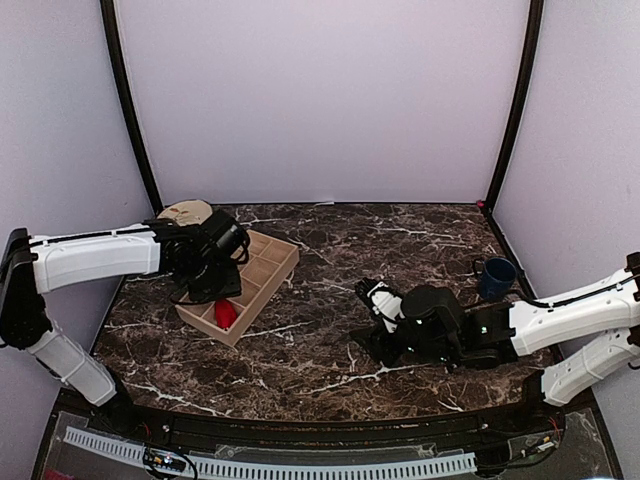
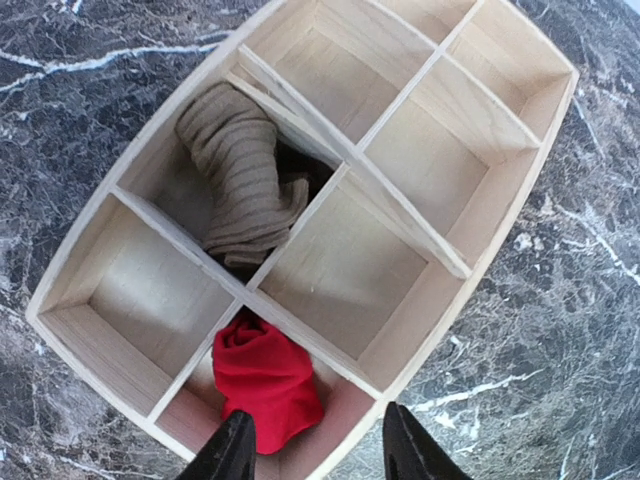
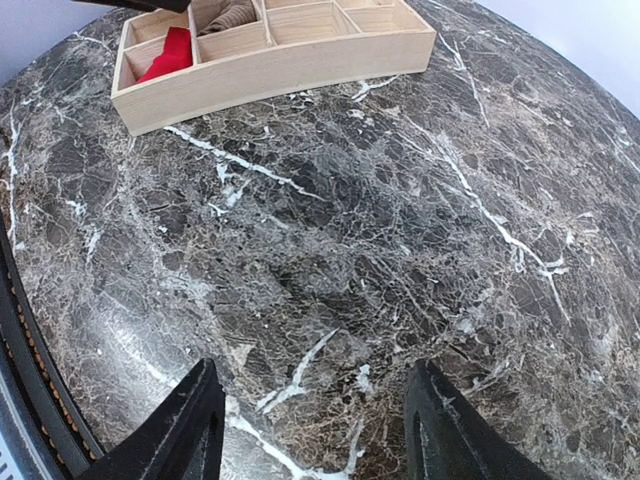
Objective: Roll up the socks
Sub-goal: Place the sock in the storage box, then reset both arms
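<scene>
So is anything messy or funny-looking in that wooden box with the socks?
Nothing really stands out. The ribbed tan sock and the bright red sock each sit bundled in their own compartment of the pale wooden tray, and nothing lies spilled on the dark marble table.

L arm, white w/ black joints (image 1: 95,258), reaches in from the left edge of the dark marble desk (image 1: 330,340), forearm approx. level, wrist bent down. L black two-finger hand (image 2: 318,418) points down, fingers (image 2: 232,450) apart, nothing gripped. R white-and-black arm (image 1: 575,312) lies low from the right edge toward desk centre. R black hand (image 3: 310,385) hangs low over the desk, fingers spread, empty.
</scene>
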Robot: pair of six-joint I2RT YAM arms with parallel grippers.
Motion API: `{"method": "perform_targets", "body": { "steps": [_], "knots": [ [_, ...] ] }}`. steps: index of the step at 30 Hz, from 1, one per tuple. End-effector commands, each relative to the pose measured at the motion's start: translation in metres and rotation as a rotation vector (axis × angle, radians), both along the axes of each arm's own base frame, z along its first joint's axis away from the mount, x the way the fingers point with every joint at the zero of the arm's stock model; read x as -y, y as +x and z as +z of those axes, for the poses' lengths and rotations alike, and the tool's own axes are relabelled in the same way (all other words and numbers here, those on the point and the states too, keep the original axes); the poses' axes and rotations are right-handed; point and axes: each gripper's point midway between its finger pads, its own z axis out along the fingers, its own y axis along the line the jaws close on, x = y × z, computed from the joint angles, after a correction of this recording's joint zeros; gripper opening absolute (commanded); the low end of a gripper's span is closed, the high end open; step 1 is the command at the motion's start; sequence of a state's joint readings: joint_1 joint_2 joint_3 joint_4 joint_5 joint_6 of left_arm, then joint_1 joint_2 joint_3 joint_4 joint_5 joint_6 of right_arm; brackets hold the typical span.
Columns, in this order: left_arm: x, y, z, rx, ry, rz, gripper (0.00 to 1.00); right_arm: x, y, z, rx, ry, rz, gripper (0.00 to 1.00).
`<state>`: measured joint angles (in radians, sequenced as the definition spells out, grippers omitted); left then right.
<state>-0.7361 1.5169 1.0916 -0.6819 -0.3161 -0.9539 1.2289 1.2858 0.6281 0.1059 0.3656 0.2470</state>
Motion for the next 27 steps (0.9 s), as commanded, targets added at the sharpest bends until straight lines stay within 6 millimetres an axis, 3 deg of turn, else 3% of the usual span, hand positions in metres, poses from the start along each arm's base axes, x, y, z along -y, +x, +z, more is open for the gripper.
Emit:
{"method": "perform_targets", "body": {
  "steps": [1, 6, 10, 13, 20, 24, 27],
  "knots": [
    [-0.018, 0.002, 0.044, 0.137, 0.008, 0.048, 0.46, -0.003, 0.012, 0.013, 0.024, 0.041, -0.02, 0.57],
    [-0.045, 0.016, 0.086, 0.4, 0.077, 0.107, 0.46, 0.01, 0.047, -0.009, -0.051, 0.013, -0.127, 0.58],
    [-0.065, 0.032, 0.125, 0.599, 0.211, 0.105, 0.51, 0.032, 0.105, -0.029, -0.107, -0.106, -0.336, 0.59],
    [-0.083, 0.043, 0.144, 0.676, 0.296, 0.119, 0.58, 0.056, 0.151, -0.041, -0.126, -0.189, -0.481, 0.6],
    [-0.132, 0.078, 0.147, 0.688, 0.318, 0.057, 0.61, 0.087, 0.228, -0.016, -0.168, -0.097, -0.631, 0.64],
    [-0.179, 0.091, 0.138, 0.697, 0.293, 0.111, 0.62, 0.104, 0.251, 0.01, -0.126, -0.035, -0.7, 0.7],
    [-0.197, 0.099, 0.127, 0.684, 0.326, 0.105, 0.62, 0.117, 0.259, 0.022, -0.104, -0.021, -0.75, 0.7]
  ]
}}
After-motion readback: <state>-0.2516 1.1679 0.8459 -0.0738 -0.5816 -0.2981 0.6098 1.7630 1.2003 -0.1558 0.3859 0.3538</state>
